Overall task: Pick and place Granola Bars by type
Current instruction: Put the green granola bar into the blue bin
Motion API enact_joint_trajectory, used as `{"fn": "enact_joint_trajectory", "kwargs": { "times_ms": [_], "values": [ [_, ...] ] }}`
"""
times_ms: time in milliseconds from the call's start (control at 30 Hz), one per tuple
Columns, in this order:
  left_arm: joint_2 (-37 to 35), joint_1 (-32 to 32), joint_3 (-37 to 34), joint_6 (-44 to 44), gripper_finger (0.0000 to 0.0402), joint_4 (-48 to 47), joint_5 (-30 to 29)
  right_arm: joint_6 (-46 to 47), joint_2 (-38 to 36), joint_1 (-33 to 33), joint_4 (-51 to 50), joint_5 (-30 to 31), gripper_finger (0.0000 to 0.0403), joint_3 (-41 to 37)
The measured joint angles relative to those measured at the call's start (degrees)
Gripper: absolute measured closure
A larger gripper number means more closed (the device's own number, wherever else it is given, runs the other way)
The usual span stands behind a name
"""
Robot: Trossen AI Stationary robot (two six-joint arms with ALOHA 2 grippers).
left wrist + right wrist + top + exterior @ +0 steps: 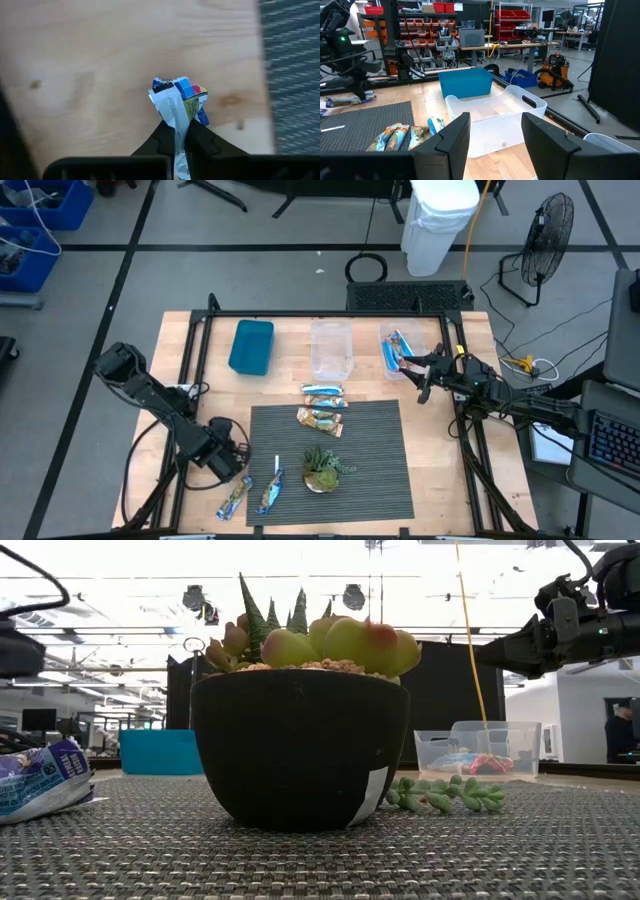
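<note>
near the table's front left corner, the left gripper (181,142) pinched a granola bar (179,97) by its wrapper end; that thin, slippery hold could slip. the right gripper (495,140) hovered open by the bins.

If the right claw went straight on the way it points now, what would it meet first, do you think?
Probably the clear bin: the open right claw points at its near wall, with the blue bin beyond. Depth is unclear.

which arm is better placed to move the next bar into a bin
The left. Its gripper is already shut on a bar over the wood near the mat's corner. The right gripper is open and empty, by the clear bin on the far right.
</note>
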Motion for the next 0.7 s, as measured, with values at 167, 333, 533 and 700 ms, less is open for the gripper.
{"fn": "enact_joint_trajectory", "kwargs": {
  "times_ms": [167,333,533,700],
  "values": [
    [0.0,0.0,2.2,3.5,0.0382,-0.2,-4.3,0.0,0.0,0.0,0.0,0.0,0.0234,0.0],
    [0.0,0.4,4.1,8.6,0.0382,-0.5,-10.0,0.0,0.0,0.0,0.0,0.0,0.0234,0.0],
    [0.0,3.2,6.7,19.2,0.0384,-0.6,-18.8,0.0,0.0,0.0,0.0,0.0,0.0234,0.0],
    [-0.4,6.1,10.5,35.4,0.0384,0.0,-29.0,0.0,0.0,0.0,0.0,0.0,0.0234,0.0]
  ]
}}
